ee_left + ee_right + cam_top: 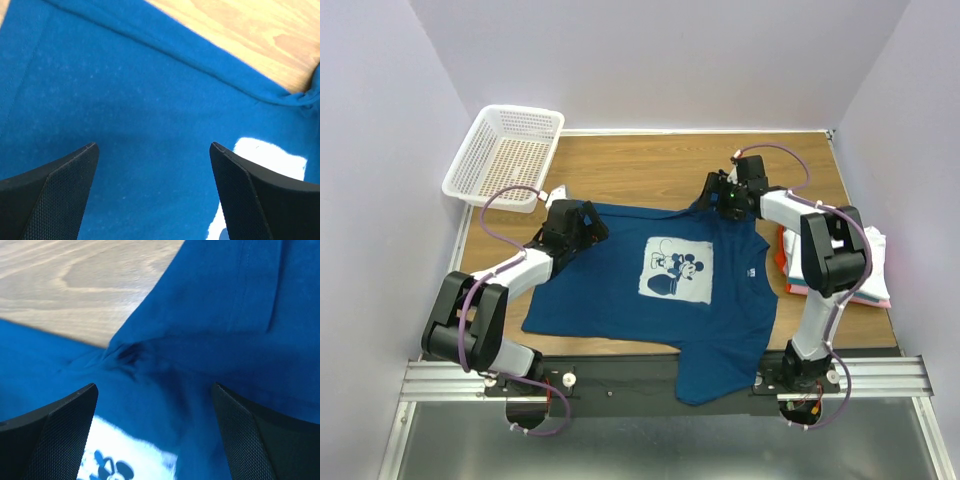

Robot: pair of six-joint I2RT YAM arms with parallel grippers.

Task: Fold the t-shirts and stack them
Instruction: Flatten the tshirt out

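Both pincers gape wide and grip nothing: the left gripper (153, 147) hovers just above the far-left hem corner of the one teal-blue Mickey Mouse tee (620, 290), and the right gripper (155, 387) hovers above bunched cloth at its far-right shoulder. The tee lies spread print-up on the wooden table (640, 165), a sleeve drooping over the near edge. One stack of folded tees (873, 262) sits at the right edge, and one white mesh basket (505, 150) sits far left.
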